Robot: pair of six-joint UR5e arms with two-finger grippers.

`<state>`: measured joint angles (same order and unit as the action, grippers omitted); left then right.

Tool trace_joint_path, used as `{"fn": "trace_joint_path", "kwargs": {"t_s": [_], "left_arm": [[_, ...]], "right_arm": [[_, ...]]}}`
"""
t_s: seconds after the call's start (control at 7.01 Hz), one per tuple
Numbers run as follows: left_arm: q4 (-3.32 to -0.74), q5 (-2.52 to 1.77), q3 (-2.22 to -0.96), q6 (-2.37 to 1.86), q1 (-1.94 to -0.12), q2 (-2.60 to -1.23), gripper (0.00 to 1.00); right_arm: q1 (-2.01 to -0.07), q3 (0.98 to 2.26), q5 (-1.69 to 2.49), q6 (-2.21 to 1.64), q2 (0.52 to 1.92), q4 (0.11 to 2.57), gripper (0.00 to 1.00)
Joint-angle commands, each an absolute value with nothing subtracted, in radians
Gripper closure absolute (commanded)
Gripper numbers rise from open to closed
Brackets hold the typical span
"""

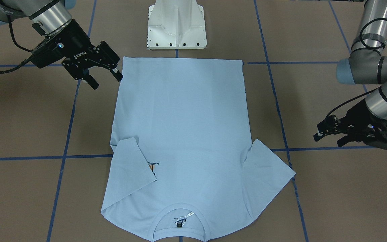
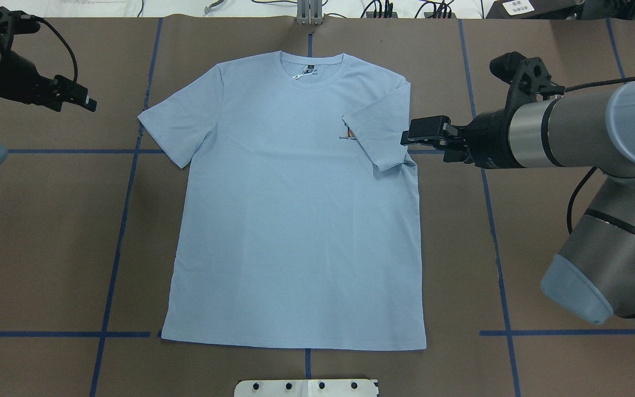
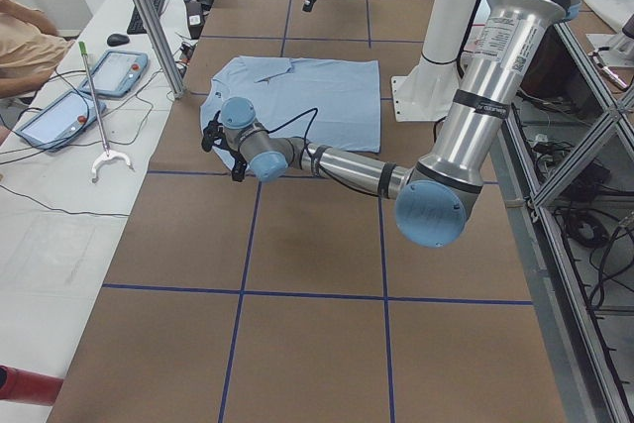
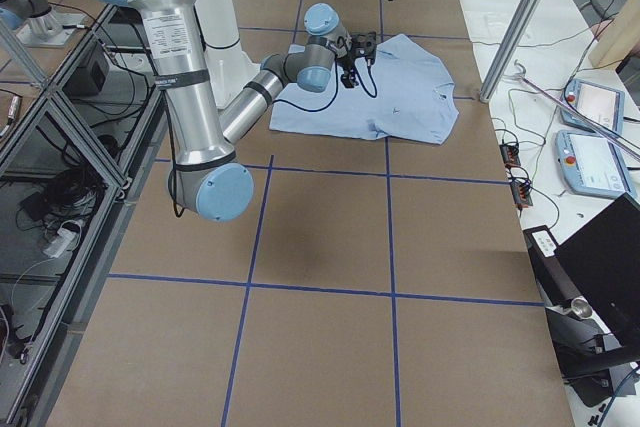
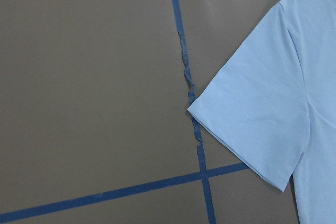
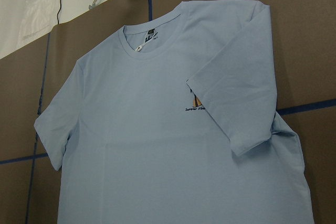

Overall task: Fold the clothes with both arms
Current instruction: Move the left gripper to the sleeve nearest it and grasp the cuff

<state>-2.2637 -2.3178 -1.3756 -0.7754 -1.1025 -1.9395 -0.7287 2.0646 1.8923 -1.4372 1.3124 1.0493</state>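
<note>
Spread flat on brown table (image 2: pixel 47 248) gridded with blue tape lines (image 2: pixel 47 334): light blue T-shirt (image 2: pixel 295 220), one sleeve (image 2: pixel 375 138) folded inward; white pedestal base (image 2: pixel 306 387) near hem.

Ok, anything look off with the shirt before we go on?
The T-shirt lies flat, but its right-side sleeve is flipped inward over the chest, partly hiding the chest print; the left-side sleeve is spread out.

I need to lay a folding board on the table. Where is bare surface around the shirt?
Widest bare table: on the robot's left of the T-shirt, nearer the robot than the left gripper. A narrow strip lies between the hem and the white base. Crowded: the right gripper hangs by the shirt's opposite edge.
</note>
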Motion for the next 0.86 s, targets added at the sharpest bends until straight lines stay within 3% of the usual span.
{"fn": "trace_joint_path", "kwargs": {"t_s": [0.0, 0.43, 0.71], "left_arm": [[-2.35, -2.226, -1.26, -0.799, -1.049, -2.006, 0.06], [-2.381, -2.166, -1.253, -0.975, -0.976, -2.033, 0.07], [-2.388, -2.154, -1.215, -0.979, -0.974, -2.036, 0.14]], "right_arm": [[-0.727, 2.063, 1.885, -1.437, 1.313, 1.049, 0.0], [-0.727, 2.063, 1.885, -1.437, 1.315, 1.049, 0.0], [-0.727, 2.059, 1.884, -1.437, 1.315, 1.049, 0.0]]}}
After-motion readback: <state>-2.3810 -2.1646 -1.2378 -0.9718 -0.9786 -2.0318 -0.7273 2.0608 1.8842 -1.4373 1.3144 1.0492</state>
